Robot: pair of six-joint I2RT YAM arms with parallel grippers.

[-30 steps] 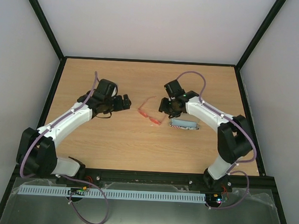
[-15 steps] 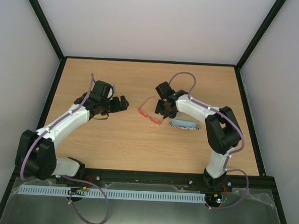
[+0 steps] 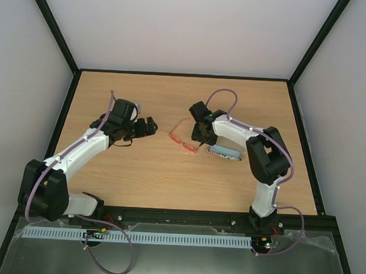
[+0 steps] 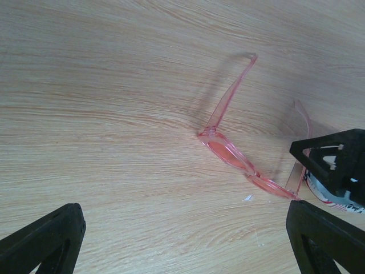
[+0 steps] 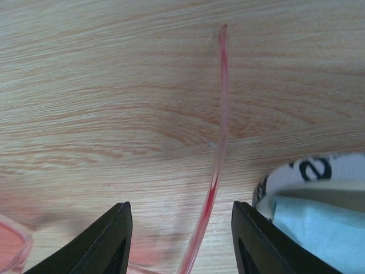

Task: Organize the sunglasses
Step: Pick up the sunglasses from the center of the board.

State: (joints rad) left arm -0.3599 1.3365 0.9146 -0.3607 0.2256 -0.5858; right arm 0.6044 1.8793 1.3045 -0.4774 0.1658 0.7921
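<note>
Over the last second the right claw [image 3: 199, 136] has swung in from above the case [image 3: 225, 153] toward the sunglasses [image 3: 184, 140], its jaws narrowing slightly. They now straddle one slim temple arm [image 5: 219, 142] with a gap on both sides, so nothing is gripped yet. The lenses lie on the desk [image 3: 169, 179] just left of this claw, with the case and its blue cloth [image 5: 325, 217] just right. The left claw [image 3: 148, 126], spread wide and empty, has barely shifted, and the sunglasses lie ahead of it. A pinch to fold that temple looks close.
</note>
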